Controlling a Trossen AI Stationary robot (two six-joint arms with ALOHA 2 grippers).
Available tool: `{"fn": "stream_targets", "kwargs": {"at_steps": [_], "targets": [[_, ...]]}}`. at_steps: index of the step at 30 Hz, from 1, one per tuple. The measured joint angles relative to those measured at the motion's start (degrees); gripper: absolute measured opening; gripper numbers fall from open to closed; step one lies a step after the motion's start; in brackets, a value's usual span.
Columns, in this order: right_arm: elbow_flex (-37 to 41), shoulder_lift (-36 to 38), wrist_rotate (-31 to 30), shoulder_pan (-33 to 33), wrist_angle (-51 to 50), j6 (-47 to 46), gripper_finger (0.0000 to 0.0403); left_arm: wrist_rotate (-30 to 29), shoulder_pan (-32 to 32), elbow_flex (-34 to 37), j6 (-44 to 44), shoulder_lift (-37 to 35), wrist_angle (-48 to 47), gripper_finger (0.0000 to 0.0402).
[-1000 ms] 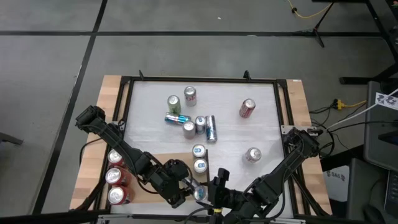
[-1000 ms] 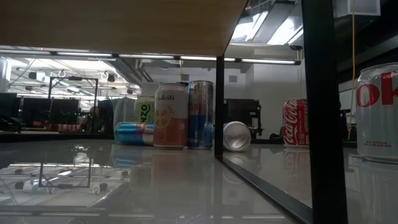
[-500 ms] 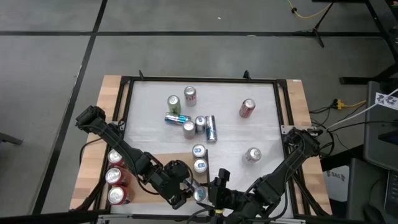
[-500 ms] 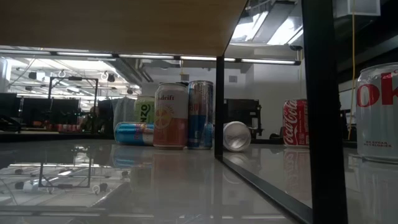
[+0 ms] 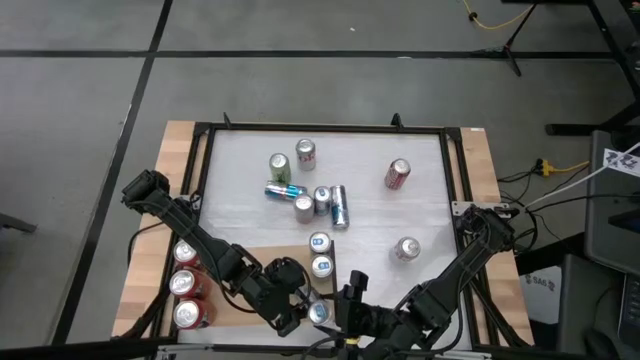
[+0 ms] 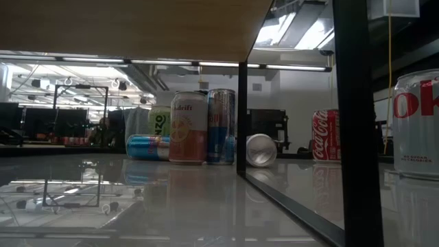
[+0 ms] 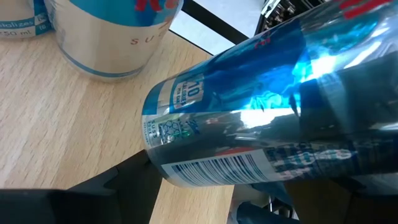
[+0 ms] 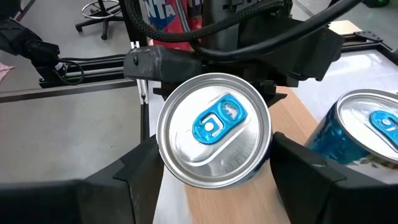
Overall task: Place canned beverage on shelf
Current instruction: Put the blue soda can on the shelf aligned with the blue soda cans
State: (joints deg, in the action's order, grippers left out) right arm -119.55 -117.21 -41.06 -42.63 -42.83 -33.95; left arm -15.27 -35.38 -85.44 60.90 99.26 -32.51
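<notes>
Two claws meet on one blue can [image 5: 320,312] above the shelf [image 5: 232,262]: the left claw [image 5: 305,304] brackets its side, the right claw [image 8: 211,171] pinches its top, with the long axis tilted.

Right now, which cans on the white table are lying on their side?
Two of the middle cluster: the blue can at its left edge and the blue can at its right edge. The others on the white table show round tops, so they stand upright.

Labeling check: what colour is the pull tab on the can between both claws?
Blue, on a silver lid; clearest in the right wrist view.
</notes>
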Motion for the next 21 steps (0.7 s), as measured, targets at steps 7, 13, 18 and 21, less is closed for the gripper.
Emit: {"fn": "stream_targets", "kwargs": {"at_steps": [7,13,18,21], "targets": [[0.0,0.0,-0.1,0.0,-0.3,-0.1,0.025,0.8,0.0,0.0,0.0,0.0,-1.4,0.0295],[0.1,-0.2,0.6,0.0,-0.4,-0.3,0.025,2.4,0.0,-0.1,0.1,0.0,-2.8,0.0295],[0.1,-0.2,0.7,0.1,-0.3,-0.3,0.025,2.7,0.0,-0.1,0.4,0.2,-2.6,0.0295],[0.1,-0.2,1.1,0.3,-0.3,-0.5,0.025,3.4,0.1,-0.2,0.2,0.7,-3.0,0.0295]]}}
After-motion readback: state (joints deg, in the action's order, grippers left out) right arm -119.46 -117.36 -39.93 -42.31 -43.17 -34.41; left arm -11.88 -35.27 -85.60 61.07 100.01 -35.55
